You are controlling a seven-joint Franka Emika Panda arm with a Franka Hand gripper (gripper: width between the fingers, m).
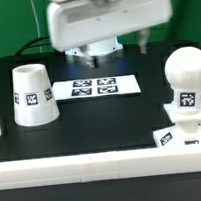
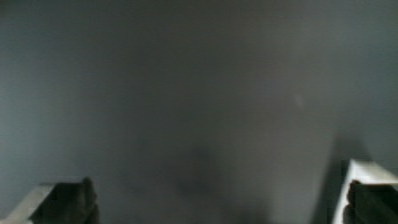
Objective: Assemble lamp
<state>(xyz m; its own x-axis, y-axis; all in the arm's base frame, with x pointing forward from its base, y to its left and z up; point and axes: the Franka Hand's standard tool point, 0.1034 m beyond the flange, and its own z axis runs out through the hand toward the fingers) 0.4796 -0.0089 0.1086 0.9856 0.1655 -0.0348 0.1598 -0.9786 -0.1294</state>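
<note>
This is a robotics lab bench, a test rig rather than a home or a shop; the black matte table [image 1: 100, 114] is bare of household clutter, and a plain green backdrop [image 1: 10, 27] fills the upper part of the frame behind it; the white robot arm [image 1: 105, 18] hangs from the top centre; a marker board [image 1: 94, 87] printed with four black-and-white square tags lies flat at mid-frame; the same kind of tag (the sort cameras track) is stuck on the white plastic shade [image 1: 33, 96] at left and on the bulb [image 1: 185, 80] at right; a long white rail [image 1: 96, 169] borders the table along the lower edge.
</note>
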